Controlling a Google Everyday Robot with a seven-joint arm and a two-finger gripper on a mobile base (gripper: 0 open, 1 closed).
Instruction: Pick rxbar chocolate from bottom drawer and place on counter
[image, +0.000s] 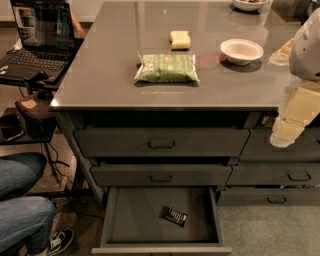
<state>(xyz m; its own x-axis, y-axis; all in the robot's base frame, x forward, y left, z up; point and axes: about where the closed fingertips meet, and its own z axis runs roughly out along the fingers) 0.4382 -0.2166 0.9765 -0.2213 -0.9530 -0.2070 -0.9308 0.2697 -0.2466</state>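
The rxbar chocolate is a small black bar with pale lettering. It lies flat on the grey floor of the open bottom drawer, right of centre, and nothing touches it. The two handled drawers above are shut. The grey counter spreads above them. My arm enters at the right edge, and its pale gripper hangs higher than the counter top, well above and to the right of the bar.
On the counter lie a green packet, a yellow block and a white bowl. Another bowl stands at the back. A laptop sits on a side stand at the left. A seated person's legs are at lower left.
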